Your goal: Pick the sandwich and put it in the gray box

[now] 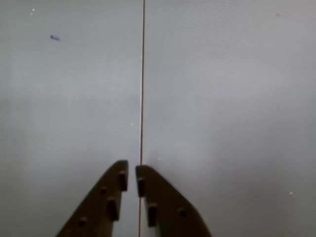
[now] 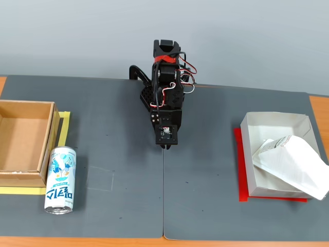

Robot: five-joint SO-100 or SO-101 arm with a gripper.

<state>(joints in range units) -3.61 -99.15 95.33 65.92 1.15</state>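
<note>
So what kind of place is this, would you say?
Probably a tabletop robot test setup, not a home or shop: a small arm stands on dark grey mats, against a bare grey wall, with staged props: a drink can, a cardboard box, and a sandwich in a gray box.

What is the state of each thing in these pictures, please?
sandwich: lying in the gray box, one end sticking over the rim.
gray box: holds the sandwich.
gripper: shut, empty.
drink can: lying on its side.
brown box: open, empty.
</note>
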